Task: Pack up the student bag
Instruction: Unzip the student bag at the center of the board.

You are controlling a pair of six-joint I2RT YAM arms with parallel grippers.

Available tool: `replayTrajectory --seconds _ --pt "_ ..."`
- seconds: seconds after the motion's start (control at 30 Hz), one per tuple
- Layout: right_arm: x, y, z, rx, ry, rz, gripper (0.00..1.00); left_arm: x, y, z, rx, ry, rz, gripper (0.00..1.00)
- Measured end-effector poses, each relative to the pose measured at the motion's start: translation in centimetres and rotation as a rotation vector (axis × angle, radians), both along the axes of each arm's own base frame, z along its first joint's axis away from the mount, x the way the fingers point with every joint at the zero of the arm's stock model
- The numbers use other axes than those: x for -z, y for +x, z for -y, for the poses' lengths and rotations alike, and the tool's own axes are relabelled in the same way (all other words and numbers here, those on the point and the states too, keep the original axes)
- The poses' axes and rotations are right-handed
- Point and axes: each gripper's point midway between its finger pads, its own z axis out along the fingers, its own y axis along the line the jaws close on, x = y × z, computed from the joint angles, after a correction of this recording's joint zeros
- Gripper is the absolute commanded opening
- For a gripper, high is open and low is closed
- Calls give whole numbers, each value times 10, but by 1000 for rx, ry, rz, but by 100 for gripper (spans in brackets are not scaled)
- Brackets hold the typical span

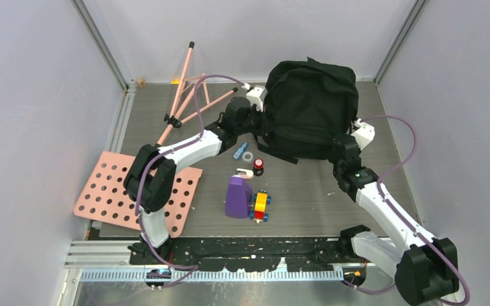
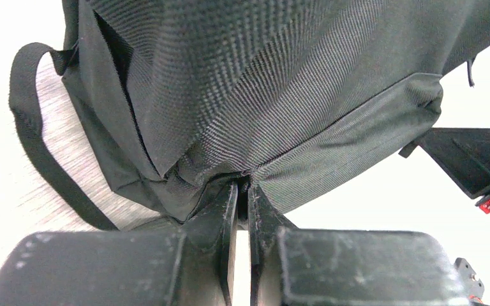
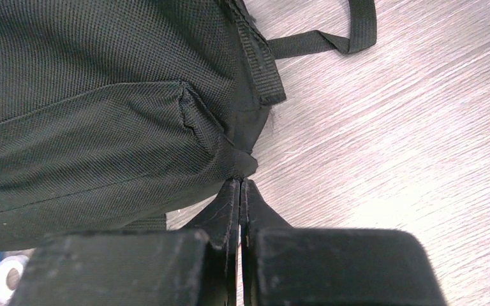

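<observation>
Large black soft fabric backpack (image 1: 309, 108) sits slumped at far centre-right of the grey wood-grain table (image 1: 306, 191). It is rounded and floppy. A black webbing strap (image 3: 351, 35) loops out flat on the table.

Left gripper (image 2: 243, 188) is at the backpack's left side and clenched on a bunched fold of its fabric at a seam. The fingers are nearly together with cloth between them. Another strap loop (image 2: 25, 115) lies on the table to the left in that wrist view.

Right gripper (image 3: 240, 185) is at the backpack's near right corner, fingers pressed fully together. The tips touch the pointed corner of the fabric; cannot tell if any cloth is caught.

Near the backpack's near-left edge are a small blue item (image 1: 238, 152), a clear tape roll (image 1: 247, 155) and a small red-and-black item (image 1: 258, 167). Nearer, at centre, a purple bottle-like container (image 1: 238, 197) stands upright. A yellow, red and blue toy block piece (image 1: 260, 206) is just beside it on the right.

A pink perforated board (image 1: 134, 197) lies at near left, partly under the left arm. Pink rods with black joints (image 1: 185, 89) sprawl at far left.
</observation>
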Motion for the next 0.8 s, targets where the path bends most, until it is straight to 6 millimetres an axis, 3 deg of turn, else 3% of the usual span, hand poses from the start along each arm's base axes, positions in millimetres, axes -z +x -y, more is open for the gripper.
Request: replayTrajectory --seconds 0.13,0.2,0.27,0.33,0.43,0.53,0.77,0.8 --pt "-6 -3 5 -12 37 12 1 -2 -3 3 25 -8 -1 0" --pt "-8 -6 3 -45 44 9 12 -2 -4 4 30 -6 1 17" --pt "-9 -8 0 -83 43 2 41 -2 -4 3 33 -2 5 39" --pt "-12 -11 4 -92 27 0 54 -2 0 -3 16 11 9 54" --pt "-25 -16 7 -118 9 17 60 -9 5 -15 -7 6 17 66" --pt "-39 -19 -4 -183 17 52 63 -24 6 -31 -47 -1 45 72" --pt "-51 -32 -50 -417 -19 79 65 -66 -5 -60 -102 -37 113 78" --pt "-51 -36 -64 -478 -35 77 66 -71 -9 -62 -102 -43 120 78"
